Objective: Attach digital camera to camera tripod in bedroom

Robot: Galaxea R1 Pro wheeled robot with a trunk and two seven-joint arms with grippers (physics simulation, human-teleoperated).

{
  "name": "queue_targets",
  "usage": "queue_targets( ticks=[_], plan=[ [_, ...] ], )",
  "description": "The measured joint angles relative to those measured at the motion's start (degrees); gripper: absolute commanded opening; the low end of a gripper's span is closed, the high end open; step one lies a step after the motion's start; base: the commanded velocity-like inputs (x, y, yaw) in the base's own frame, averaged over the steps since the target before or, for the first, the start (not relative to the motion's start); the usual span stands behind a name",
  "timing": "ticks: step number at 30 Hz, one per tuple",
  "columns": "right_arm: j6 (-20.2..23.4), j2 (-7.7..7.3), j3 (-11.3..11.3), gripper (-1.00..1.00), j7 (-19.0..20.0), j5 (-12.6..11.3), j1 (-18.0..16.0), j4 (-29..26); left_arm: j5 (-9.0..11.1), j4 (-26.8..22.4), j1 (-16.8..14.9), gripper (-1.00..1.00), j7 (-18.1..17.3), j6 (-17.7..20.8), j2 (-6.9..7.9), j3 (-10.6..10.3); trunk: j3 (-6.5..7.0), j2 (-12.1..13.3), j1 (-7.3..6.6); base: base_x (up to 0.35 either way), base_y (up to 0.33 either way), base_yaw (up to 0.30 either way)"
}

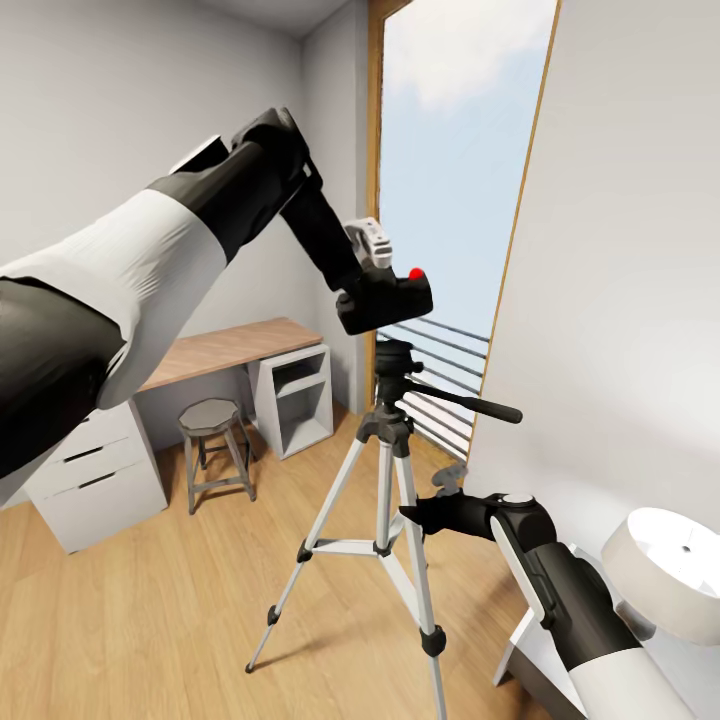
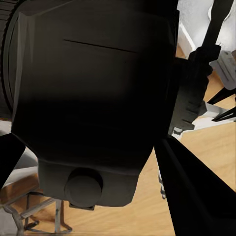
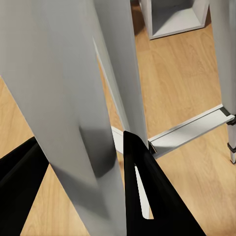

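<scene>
My left gripper (image 1: 385, 292) is shut on the black digital camera (image 1: 398, 298), whose red button (image 1: 416, 272) faces up. It holds the camera just above the black head (image 1: 397, 360) of the camera tripod (image 1: 385, 480), which stands on the wood floor with its pan handle pointing right. In the left wrist view the camera body (image 2: 93, 88) is very close, and the tripod head (image 2: 195, 86) sits beyond it. My right gripper (image 1: 413, 515) is low and shut on a silver tripod leg (image 3: 64, 98), with a finger (image 3: 147, 196) on each side.
A small grey stool (image 1: 212, 415) stands by a wooden desk (image 1: 230, 350) with white drawers (image 1: 95, 480) and an open cubby (image 1: 300, 395). The tall window (image 1: 450, 180) is behind the tripod. At the right are a white wall (image 1: 620, 300) and a round white lamp (image 1: 665, 570).
</scene>
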Motion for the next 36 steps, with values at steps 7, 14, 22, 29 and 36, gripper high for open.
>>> queue_targets(
  ticks=[7, 14, 22, 29, 36],
  plan=[
    [0.01, -0.01, 0.02, -1.0, 0.01, 0.02, 0.0, -0.01, 0.04, -2.25, 0.0, -1.0, 0.01, 1.7, 0.0, -2.24, 0.0, 0.0, 0.0, 0.0, 0.0, 0.0],
    [0.01, 0.01, 0.02, -1.0, 0.01, 0.04, 0.0, -0.01, 0.48, -4.51, 0.0, -1.0, -0.49, 1.87, 0.0, -4.46, 0.0, 0.0, 0.0, 0.0, 0.0, 0.0],
    [0.02, 0.01, 0.02, -1.0, 0.01, 0.05, 0.0, -0.02, 0.59, -6.98, 0.0, -1.0, -0.96, 1.89, 0.0, -7.0, 0.0, 0.0, 0.0, 0.0, 0.0, 0.0],
    [0.03, 0.01, 0.03, -1.0, 0.05, 0.08, 0.0, -0.02, 0.63, -6.94, 0.0, -1.0, -0.48, 1.96, 0.0, -9.32, 0.0, 0.0, 0.0, 0.0, 0.0, 0.0],
    [0.07, 0.02, 0.02, -1.0, 0.05, 0.09, 0.0, -0.03, 0.48, -6.8, 0.15, -1.0, -0.1, 2.22, 0.0, -11.93, 0.0, 0.0, 0.0, 0.0, 0.0, 0.0]
  ],
)
